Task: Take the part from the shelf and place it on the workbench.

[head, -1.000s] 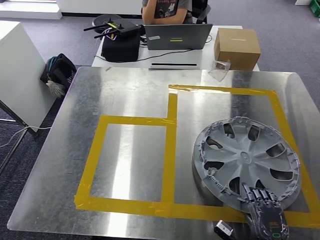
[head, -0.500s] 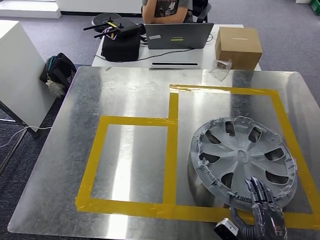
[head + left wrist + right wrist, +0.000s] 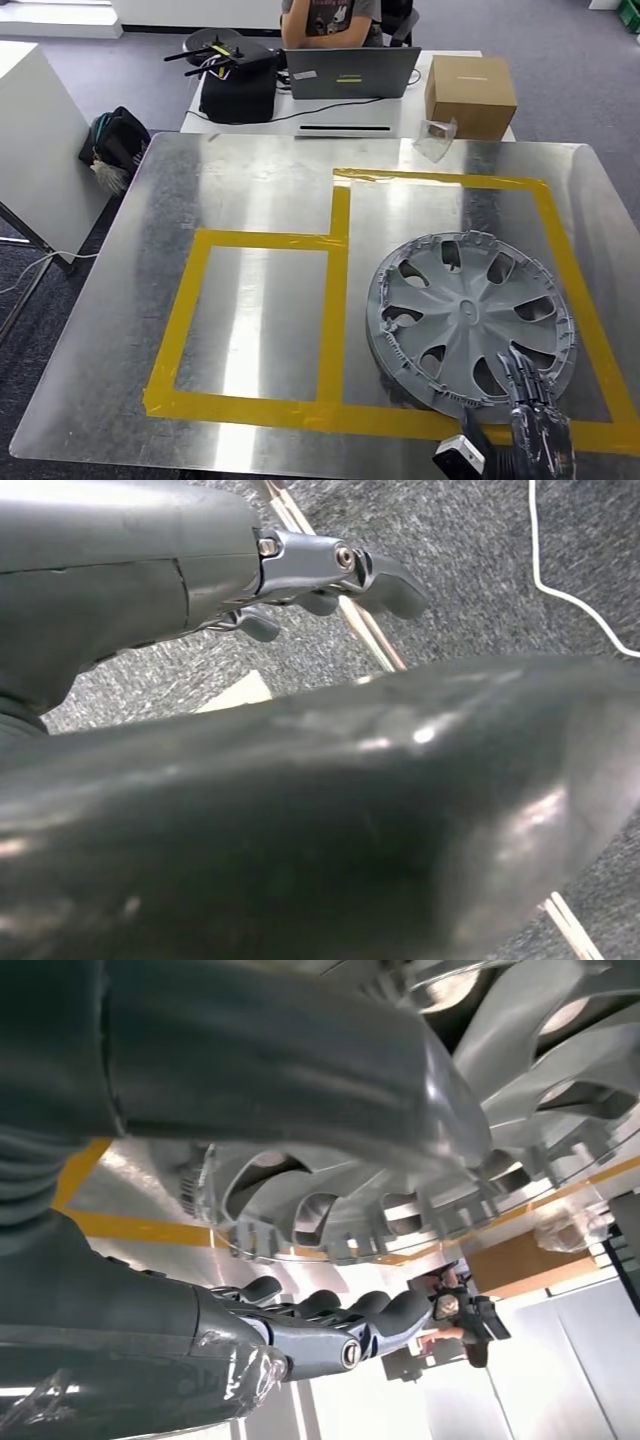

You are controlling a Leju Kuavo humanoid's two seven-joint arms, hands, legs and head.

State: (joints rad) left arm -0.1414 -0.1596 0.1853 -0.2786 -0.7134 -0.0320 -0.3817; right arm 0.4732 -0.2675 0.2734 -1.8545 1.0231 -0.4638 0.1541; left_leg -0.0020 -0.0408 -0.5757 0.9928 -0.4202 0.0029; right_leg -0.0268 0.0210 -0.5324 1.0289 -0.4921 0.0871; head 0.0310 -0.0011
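Observation:
The part is a grey wheel cover lying face down on the metal workbench, inside the right-hand box of yellow tape. My right hand is at its near rim, with the dark fingers laid over the edge. In the right wrist view the rim runs between the thick thumb and the fingers, so the hand holds it. My left hand hangs over the carpet, fingers stretched out with nothing in them.
Behind the workbench stands a white table with a laptop, a cardboard box and a black bag; a person sits there. A white panel and a backpack are at the left.
The wheel cover has shifted left and come down flatter onto the workbench, and my right hand has stayed at its near rim.

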